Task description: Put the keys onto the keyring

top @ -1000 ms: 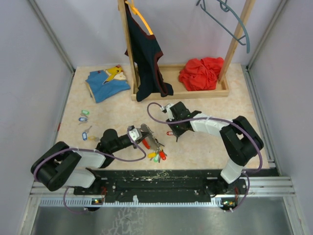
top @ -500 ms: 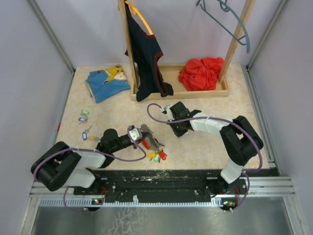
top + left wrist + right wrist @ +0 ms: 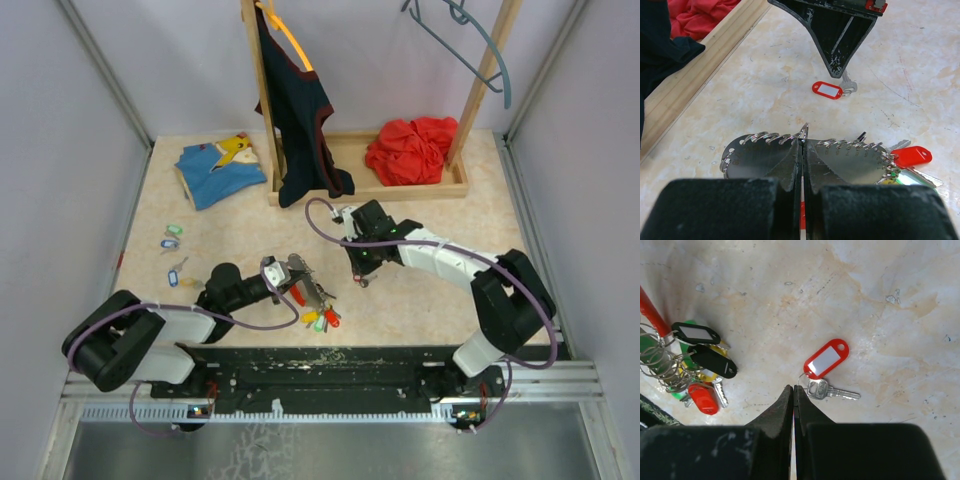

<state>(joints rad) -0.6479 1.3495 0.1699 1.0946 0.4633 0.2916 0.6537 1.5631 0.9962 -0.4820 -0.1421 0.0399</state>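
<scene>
Keyring (image 3: 747, 150) sits clamped in left gripper (image 3: 801, 150); right gripper (image 3: 793, 390) closed beside red-tagged key (image 3: 827, 364).

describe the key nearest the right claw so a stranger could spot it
From the wooden rack base, come forward to the right claw. At its tips lies a silver key with a red tag. It lies alone, unlike the bunch on the keyring in the left claw.

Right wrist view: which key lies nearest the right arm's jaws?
The key with the red tag, lying alone just beyond the jaw tips. The other keys are bunched on the ring at the picture's left edge.
</scene>
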